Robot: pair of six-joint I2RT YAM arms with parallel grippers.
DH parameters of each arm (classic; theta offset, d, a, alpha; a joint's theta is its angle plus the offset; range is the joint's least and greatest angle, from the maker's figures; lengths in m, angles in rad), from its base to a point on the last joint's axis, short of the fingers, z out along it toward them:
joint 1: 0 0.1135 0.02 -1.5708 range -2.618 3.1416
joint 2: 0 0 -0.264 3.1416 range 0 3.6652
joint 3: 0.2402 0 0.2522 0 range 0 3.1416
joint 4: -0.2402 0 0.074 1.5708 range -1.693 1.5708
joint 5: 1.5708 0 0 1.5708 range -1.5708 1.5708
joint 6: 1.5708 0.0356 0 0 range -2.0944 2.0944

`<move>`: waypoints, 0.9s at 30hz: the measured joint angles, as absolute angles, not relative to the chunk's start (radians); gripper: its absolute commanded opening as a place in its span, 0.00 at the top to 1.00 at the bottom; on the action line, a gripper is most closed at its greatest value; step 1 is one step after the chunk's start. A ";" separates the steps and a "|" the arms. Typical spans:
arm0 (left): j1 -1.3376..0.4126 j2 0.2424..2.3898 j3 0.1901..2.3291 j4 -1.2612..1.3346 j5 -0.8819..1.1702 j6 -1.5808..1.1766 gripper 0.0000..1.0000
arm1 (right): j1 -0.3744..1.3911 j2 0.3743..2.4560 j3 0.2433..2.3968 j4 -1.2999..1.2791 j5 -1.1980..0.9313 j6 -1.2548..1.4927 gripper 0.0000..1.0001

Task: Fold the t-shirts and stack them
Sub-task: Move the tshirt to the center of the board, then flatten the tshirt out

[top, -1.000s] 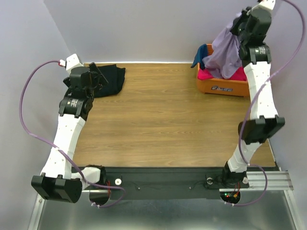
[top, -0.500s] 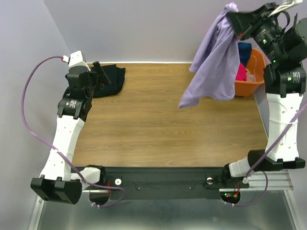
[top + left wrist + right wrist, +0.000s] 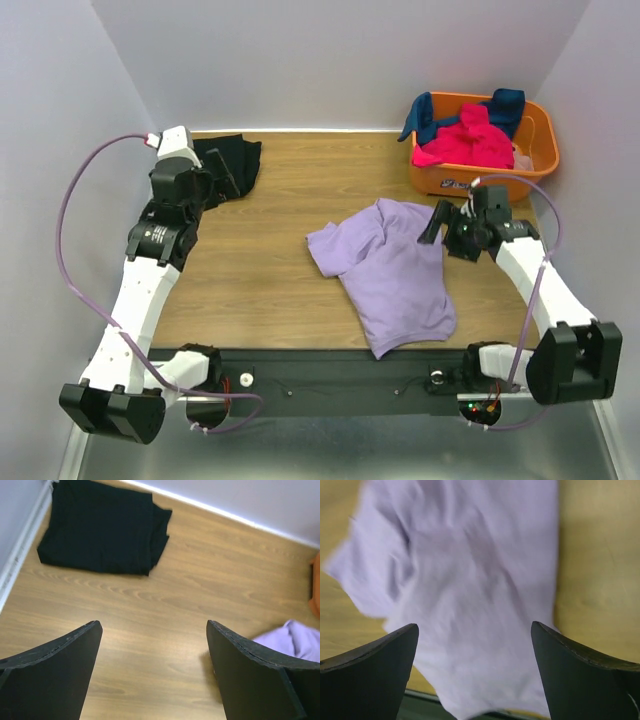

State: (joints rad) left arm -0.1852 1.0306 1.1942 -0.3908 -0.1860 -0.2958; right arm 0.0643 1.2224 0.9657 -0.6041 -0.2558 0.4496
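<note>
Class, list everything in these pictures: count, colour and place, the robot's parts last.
lavender-purple cloth t-shirt: one, lavender, unfolded on the table's near right.
black folded cloth t-shirt: one, black, far left corner.
hot-pink cloth shirt: one, pink, in the basket.
dark teal-blue cloth shirt: one, teal-blue, over the basket's far rim.
orange plastic basket: one, orange, far right corner.
wooden table: one, brown, under everything.
left hand: one, black, open, above bare wood.
right hand: one, black, open, above the lavender t-shirt.

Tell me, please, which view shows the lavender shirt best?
The top view: it shows the whole lavender shirt. The right wrist view shows only a blurred part up close; the left wrist view catches just a corner at its right edge.
</note>
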 measured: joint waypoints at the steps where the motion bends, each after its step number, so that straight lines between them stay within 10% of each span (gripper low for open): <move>1: -0.190 1.031 1.185 -0.391 -0.186 -0.296 0.03 | 0.065 1.212 0.941 -0.632 -0.242 0.442 0.00; 10: -0.249 1.058 1.097 -0.375 -0.181 -0.305 0.04 | 0.299 1.034 0.919 -0.709 -0.212 0.406 0.06; 27: -0.392 1.377 0.962 -0.222 0.042 -0.372 0.05 | 1.021 1.429 0.899 -0.696 0.068 0.571 0.28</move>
State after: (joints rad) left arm -0.3916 1.3769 0.9623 -0.2222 0.0418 -0.3721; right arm 1.0210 1.4288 0.8993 -0.6960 0.0685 0.5709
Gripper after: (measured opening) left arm 0.956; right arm 0.800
